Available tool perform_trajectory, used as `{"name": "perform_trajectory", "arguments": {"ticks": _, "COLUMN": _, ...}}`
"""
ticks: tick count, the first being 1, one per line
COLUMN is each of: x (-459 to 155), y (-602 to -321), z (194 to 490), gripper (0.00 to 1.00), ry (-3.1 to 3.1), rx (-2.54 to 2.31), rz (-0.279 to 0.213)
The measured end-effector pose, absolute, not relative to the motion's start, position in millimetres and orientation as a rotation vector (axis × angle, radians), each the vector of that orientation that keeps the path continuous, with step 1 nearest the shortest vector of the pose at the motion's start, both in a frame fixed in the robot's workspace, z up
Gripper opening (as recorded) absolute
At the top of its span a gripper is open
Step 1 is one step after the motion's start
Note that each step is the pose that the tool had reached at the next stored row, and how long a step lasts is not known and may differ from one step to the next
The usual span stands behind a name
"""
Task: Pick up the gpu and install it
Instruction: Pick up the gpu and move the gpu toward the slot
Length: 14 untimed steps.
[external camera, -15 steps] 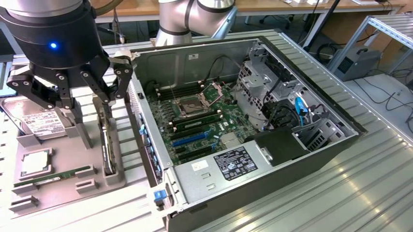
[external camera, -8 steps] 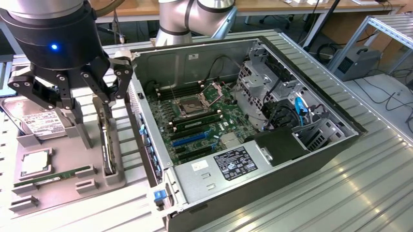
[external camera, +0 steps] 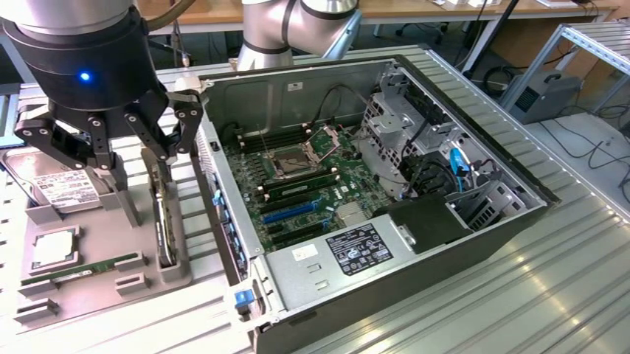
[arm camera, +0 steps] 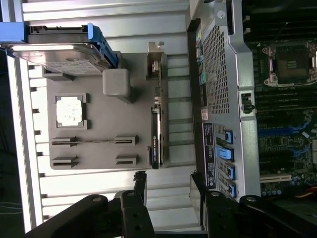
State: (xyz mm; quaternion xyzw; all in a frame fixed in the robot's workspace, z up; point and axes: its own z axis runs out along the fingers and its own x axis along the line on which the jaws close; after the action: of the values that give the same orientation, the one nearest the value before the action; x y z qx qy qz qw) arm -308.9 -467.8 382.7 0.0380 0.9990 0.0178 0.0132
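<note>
The claw (arm camera: 168,178) hangs partly open and empty over the gpu (arm camera: 156,129), which stands on edge in the grey holder (arm camera: 99,119) beside the computer case (arm camera: 233,89). Picking-up step, I think; grabbing needs a finger each side

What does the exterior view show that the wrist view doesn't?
Exterior view: the power supply with its label, the drive cage and blue cables inside the case. Wrist view: the case's perforated rear panel and the blue carrier on the hard drive. Both: the open end effector above the gpu standing in the grey tray, and the motherboard.
</note>
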Motion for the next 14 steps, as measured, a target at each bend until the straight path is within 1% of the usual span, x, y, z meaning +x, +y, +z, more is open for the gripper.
{"name": "perform_trajectory", "arguments": {"ticks": 14, "x": -308.9, "y": -467.8, "z": 377.5, "gripper": 0.48, "ry": 3.112, "rx": 0.120, "rz": 0.055}}
